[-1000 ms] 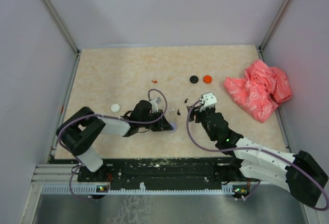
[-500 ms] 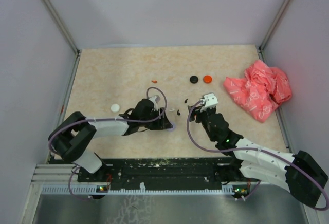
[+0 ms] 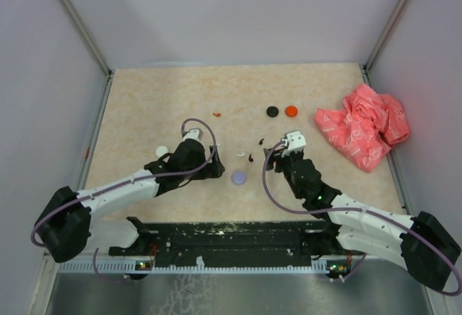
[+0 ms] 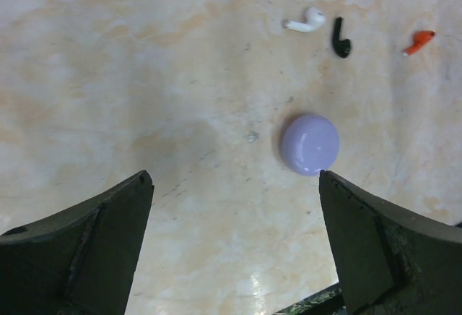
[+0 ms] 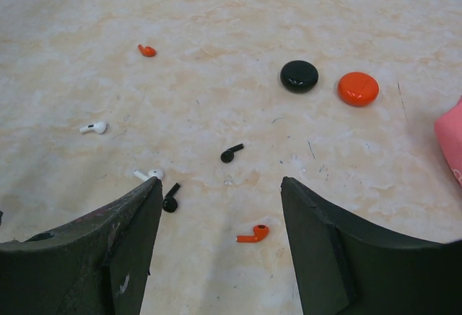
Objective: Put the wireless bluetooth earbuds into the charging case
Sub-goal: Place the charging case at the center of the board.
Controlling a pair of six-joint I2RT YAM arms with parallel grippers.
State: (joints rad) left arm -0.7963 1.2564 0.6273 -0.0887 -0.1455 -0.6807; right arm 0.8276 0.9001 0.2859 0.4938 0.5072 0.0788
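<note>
Between the left gripper's (image 4: 234,178) fingers (image 4: 86,250), spread wide, nothing is held; a lilac case (image 4: 310,144) lies on the table (image 4: 108,76) just ahead of the right-hand fingertip, not touching it; beyond the case a white earbud (image 4: 305,21) and a black earbud (image 4: 340,39) lie side by side, a red earbud (image 4: 419,40) a little further along; the right gripper (image 5: 220,181) stands partly open and also grips nothing; the red earbud lies loose on the table between its fingers (image 5: 346,257), the black earbud just beside one of them; a black case (image 5: 299,76) and an orange case (image 5: 358,89) sit side by side farther out.
</note>
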